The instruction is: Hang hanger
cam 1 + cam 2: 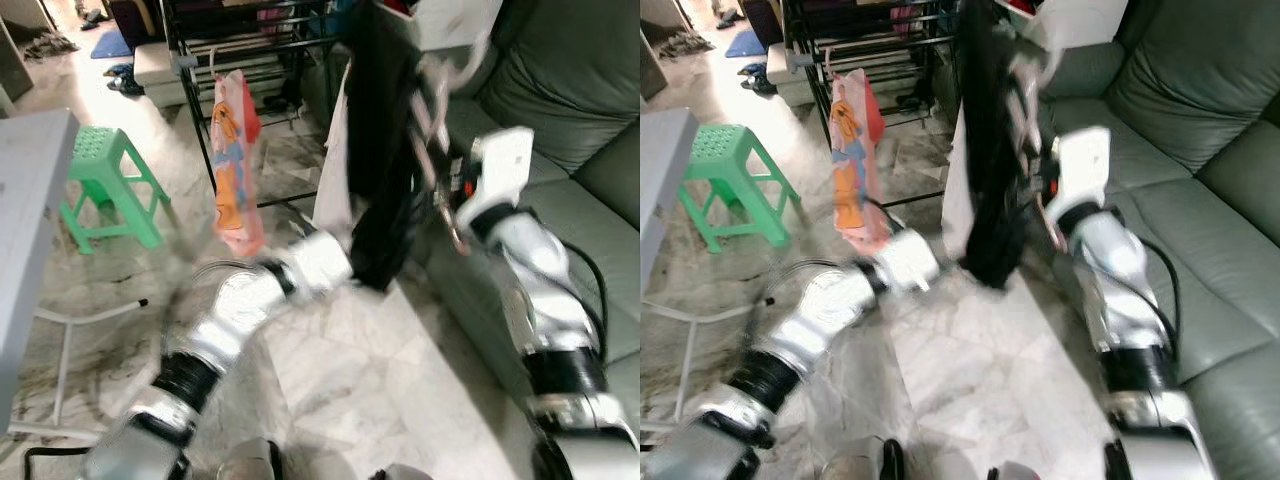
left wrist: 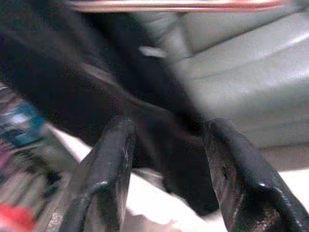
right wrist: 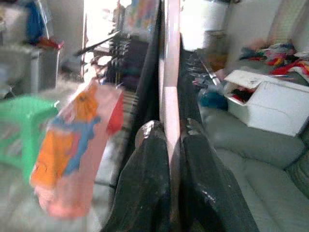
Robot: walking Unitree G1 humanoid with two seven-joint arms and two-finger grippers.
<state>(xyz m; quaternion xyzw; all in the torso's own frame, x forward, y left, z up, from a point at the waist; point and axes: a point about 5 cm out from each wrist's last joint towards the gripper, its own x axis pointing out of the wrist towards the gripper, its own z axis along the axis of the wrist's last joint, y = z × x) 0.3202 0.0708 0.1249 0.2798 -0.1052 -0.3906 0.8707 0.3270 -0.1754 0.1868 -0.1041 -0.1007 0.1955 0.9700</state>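
A black garment (image 1: pixel 385 150) hangs from a pale pink hanger (image 3: pixel 170 72) in front of the sofa. My right gripper (image 3: pixel 171 137) is shut on the hanger's bar and holds it up at upper centre (image 1: pixel 435 110). My left gripper (image 2: pixel 166 159) is open at the garment's lower end (image 1: pixel 360 255), and dark cloth lies just beyond its fingers (image 2: pixel 113 164). The hanger's pink bar (image 2: pixel 174 6) runs above them. A black drying rack (image 1: pixel 230 40) stands behind, to the left.
A pink cartoon-print garment (image 1: pixel 235 160) hangs on the rack, with white cloth (image 1: pixel 335 170) beside the black garment. A green stool (image 1: pixel 105 180) and a grey table (image 1: pixel 25 200) stand left. A grey-green sofa (image 1: pixel 570 110) fills the right. The floor is marble.
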